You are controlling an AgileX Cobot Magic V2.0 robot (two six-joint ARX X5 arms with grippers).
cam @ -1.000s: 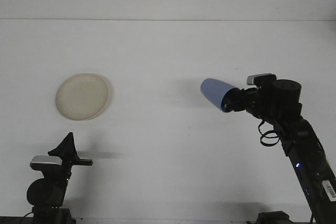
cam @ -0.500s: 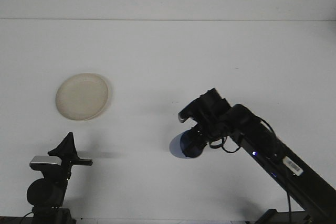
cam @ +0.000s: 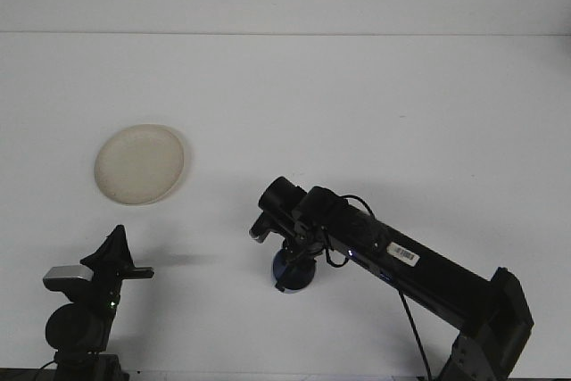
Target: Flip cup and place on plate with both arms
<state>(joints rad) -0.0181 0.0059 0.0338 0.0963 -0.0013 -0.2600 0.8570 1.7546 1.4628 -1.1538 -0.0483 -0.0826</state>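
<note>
The right arm is reaching across the table (cam: 375, 104) toward the middle, and its right gripper (cam: 293, 260) is pointing down over the blue cup (cam: 292, 274), which is sitting low at about 6 o'clock of the view, just under the wrist. The cup appears to be touching or nearly touching the tabletop, though most of it is hidden by the gripper, so which end is up cannot be told. The jaws seem to be clamped on the cup, since it is lying right between the fingers. The plate (cam: 140, 163) is resting empty at about 9 o'clock, well apart from the cup. The left gripper (cam: 116, 260) is waiting at about 7 o'clock, low and near the robot's base, between the plate and the near edge; whether its jaws are apart or together cannot be told from this angle. As a judgement, the task is standing roughly at its midpoint: the cup is being brought to a central spot within the left arm's reach, while the flip is not confirmed and the placing on the plate is not yet done.
</note>
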